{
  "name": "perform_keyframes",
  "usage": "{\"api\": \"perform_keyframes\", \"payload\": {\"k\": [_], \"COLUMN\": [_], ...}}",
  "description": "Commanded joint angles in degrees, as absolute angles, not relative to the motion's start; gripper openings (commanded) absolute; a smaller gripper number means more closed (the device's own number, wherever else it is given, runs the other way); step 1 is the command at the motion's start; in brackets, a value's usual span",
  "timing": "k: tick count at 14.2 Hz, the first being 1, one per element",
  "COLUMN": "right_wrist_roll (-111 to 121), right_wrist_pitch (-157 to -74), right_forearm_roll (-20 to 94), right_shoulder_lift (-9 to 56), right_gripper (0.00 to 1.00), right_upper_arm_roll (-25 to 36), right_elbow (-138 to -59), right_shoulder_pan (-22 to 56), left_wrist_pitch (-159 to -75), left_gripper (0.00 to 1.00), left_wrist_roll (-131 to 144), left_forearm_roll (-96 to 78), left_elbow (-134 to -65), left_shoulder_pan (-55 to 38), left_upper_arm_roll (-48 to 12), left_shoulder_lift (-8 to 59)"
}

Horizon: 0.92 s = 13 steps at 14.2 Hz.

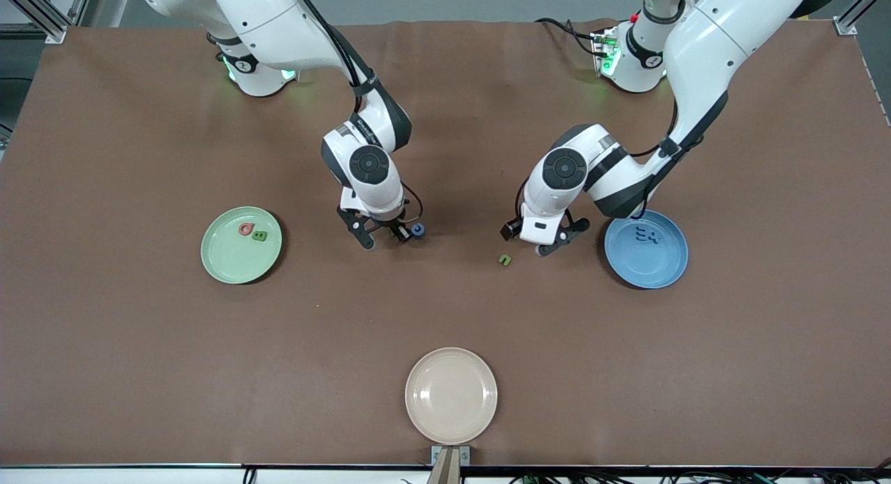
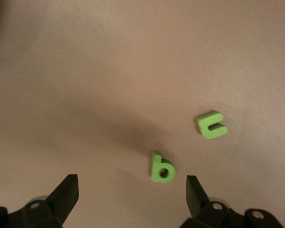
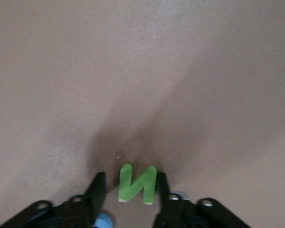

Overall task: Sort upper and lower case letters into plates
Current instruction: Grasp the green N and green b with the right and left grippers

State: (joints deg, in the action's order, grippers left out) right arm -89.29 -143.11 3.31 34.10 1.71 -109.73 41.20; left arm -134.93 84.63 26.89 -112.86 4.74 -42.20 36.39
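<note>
Nearest the front camera sits an empty cream plate (image 1: 451, 395), no part of the sorting. Farther up the surface (image 1: 139, 372), the mint plate (image 1: 241, 245) at the right arm's end holds two letters; the blue plate (image 1: 646, 249) at the left arm's end holds two blue ones. Between them the left hand (image 2: 133, 187) hangs wide open over a green "b" (image 2: 160, 167), a green "u"-like letter (image 2: 211, 125) beside it. The right hand (image 3: 130, 187) is closing to pinch a green "N" (image 3: 138, 183) by its flat sides. These letters look light, stiff and small, probably best gripped across their width.
</note>
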Motion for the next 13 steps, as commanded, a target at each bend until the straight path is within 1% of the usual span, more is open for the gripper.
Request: {"api": "perform_keyframes", "payload": {"k": [1,2,4,5,7,9,10,13], "right_wrist_roll": [-90.2,-89.5,-86.6,-83.2,-75.5,-65.3,-59.7,-42.4], "right_wrist_pitch": [-142.3,-142.0,-137.8,-135.0,-131.1,-129.1,-129.0,-129.1], "right_forearm_roll": [3.3,3.1,2.5,2.5,2.5,2.5,2.5,2.0], "right_shoulder_lift": [34.4,34.1,32.5,30.4,25.9,20.9,18.7,15.6], "right_gripper": [0.03,0.01,0.00,0.00,0.00,0.00,0.00,0.00], "right_upper_arm_roll": [2.4,2.5,2.8,2.8,2.8,2.8,2.8,2.8], "right_elbow": [-109.8,-109.9,-109.8,-110.1,-112.0,-115.6,-117.8,-120.9], "right_shoulder_pan": [41.7,41.3,39.9,38.2,33.9,28.3,25.4,15.6], "left_wrist_pitch": [-137.5,-138.2,-138.7,-138.7,-138.7,-138.8,-138.8,-139.2], "left_gripper": [1.00,1.00,1.00,0.97,0.80,0.71,0.67,0.64], "left_wrist_roll": [86.3,86.7,86.7,86.7,87.4,87.5,87.5,87.5], "left_forearm_roll": [27.9,27.9,27.9,27.9,27.9,27.9,28.4,28.7], "left_elbow": [-111.6,-111.4,-111.3,-111.3,-111.2,-111.1,-111.1,-110.3], "left_shoulder_pan": [0.0,-1.2,-3.0,-3.3,-3.3,-3.3,-3.3,-3.4], "left_upper_arm_roll": [-38.4,-37.1,-35.6,-35.4,-35.4,-35.4,-35.4,-35.4], "left_shoulder_lift": [37.2,37.4,38.0,38.1,38.7,39.1,39.2,40.1]}}
